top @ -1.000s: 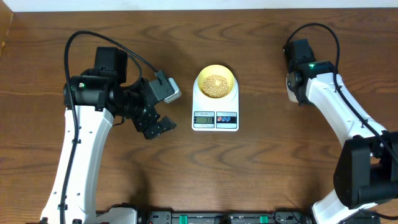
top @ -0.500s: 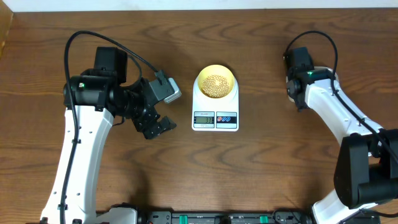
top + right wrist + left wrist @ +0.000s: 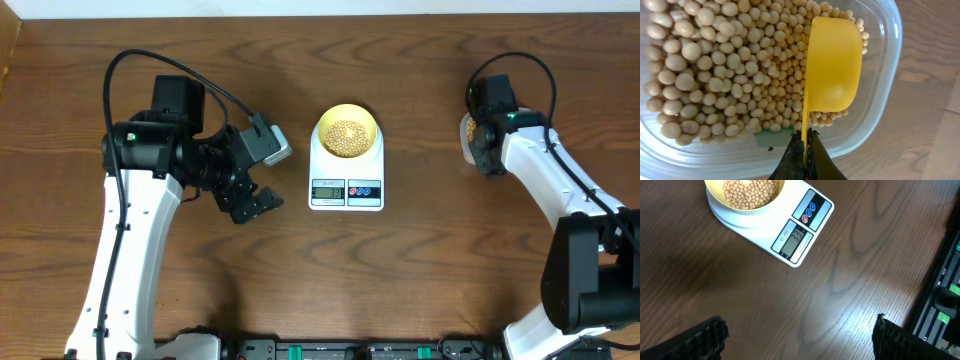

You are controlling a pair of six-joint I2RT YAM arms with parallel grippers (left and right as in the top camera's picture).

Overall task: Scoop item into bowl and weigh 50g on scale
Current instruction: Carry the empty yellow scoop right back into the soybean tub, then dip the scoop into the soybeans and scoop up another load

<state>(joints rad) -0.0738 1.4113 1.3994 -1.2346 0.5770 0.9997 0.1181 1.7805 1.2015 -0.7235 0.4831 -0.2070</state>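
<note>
yellow scoop (image 3: 835, 65) sits over beans (image 3: 715, 75) inside the clear plastic tub (image 3: 883, 95).

Overhead: scale (image 3: 346, 170) digits illegible; tub (image 3: 466, 135) largely hidden under right arm (image 3: 545, 180). Left wrist view: bowl (image 3: 742, 209) cropped at top edge. Scoop (image 3: 832, 65) handle end buried in right pincer (image 3: 804, 145).

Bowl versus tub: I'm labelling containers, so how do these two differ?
The bowl is round and opaque pale yellow; the tub is clear plastic. The bowl sits on the scale; the tub sits on the table. The tub has a scoop in it, gripped by the right gripper; the bowl has none. Both hold beans.
</note>
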